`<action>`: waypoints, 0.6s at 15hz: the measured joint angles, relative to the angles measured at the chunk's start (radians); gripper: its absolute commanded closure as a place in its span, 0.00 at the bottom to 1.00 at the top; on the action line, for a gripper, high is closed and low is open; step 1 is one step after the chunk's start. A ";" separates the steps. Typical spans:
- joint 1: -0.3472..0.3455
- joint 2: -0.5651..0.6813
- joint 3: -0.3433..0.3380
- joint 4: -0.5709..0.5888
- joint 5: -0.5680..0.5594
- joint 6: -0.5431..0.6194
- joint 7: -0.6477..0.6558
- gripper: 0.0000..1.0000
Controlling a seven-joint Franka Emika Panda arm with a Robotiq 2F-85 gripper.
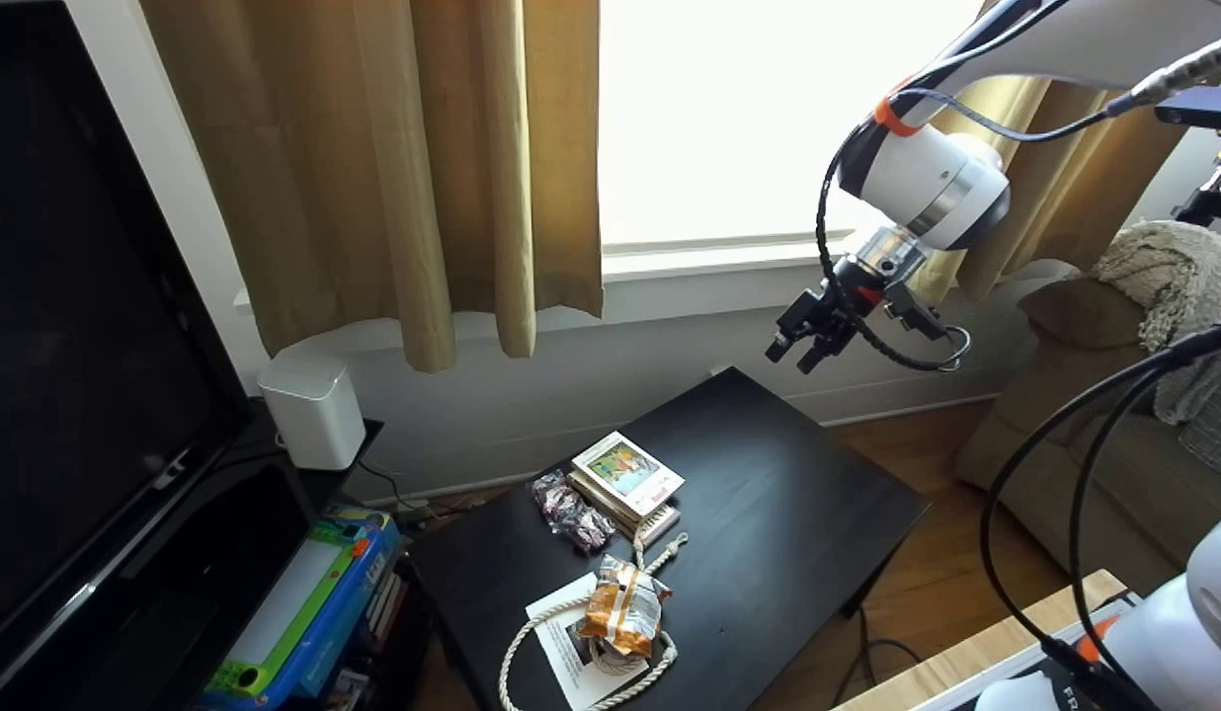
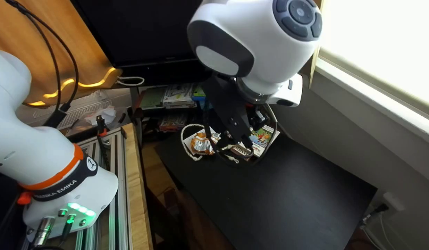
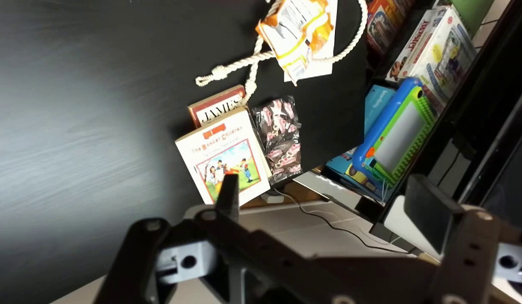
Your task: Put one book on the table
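A: Where's the book (image 3: 223, 156)?

B: Topmost in a small stack (image 1: 610, 502) on the table (image 3: 75, 156), pale cover up. In the wrist view the James book (image 3: 214, 107) shows from under it at twelve o'clock, and a shiny pink-and-brown packet (image 3: 282, 139) lies just beside, between two and three.

A: And the jaws?

B: Spread wide, nothing between them. In an exterior view they hang from the arm's wrist (image 1: 882, 262), well apart from the book at its two o'clock. I take the step to be the reach.

A: How would you do it well?

B: Come down square to a free edge, pinch only the top book (thin ones like to bring a neighbour along), lift straight, then lay it flat on bare table at nine o'clock in the wrist view. Mind the rope (image 3: 256, 59); one end reaches the James book's corner and could snag.

A: What's unclear?

B: How many books lie underneath, and whether the rope runs between them. One of the jaws covers the book's six o'clock part in the wrist view; in an exterior view a dark bracket (image 2: 228, 107) hides some of the stack.
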 measured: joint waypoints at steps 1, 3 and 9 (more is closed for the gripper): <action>-0.017 0.040 0.019 0.027 0.032 0.000 -0.031 0.00; -0.051 0.110 0.053 0.078 0.084 0.000 -0.085 0.00; -0.132 0.272 0.121 0.201 0.181 -0.001 -0.215 0.00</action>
